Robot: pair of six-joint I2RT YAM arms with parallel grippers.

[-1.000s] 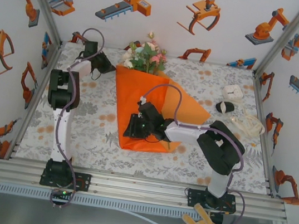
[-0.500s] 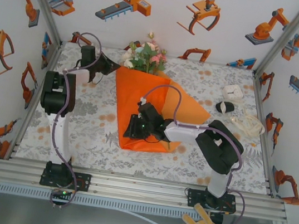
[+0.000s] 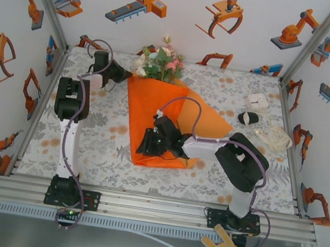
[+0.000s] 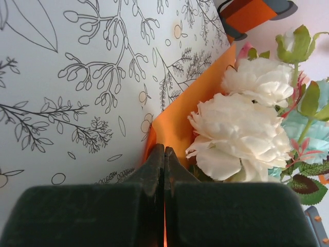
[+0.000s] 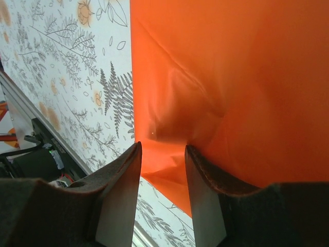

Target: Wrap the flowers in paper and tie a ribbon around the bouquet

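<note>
Notably, left claw (image 4: 164, 150) pinching paper (image 4: 172, 127), flowers (image 4: 241, 128) beside

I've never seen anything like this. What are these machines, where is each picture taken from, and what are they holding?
The machines are a left arm and a right arm, robots bolted to a table. The overhead picture looks down on both; the other two come from cameras on their wrists. An orange paper lies on the table with flowers at its far end. The left gripper is shut, pinching the paper's edge beside the white blossoms. The right gripper stands open at the paper's near end. A cream ribbon lies to the right.
</note>
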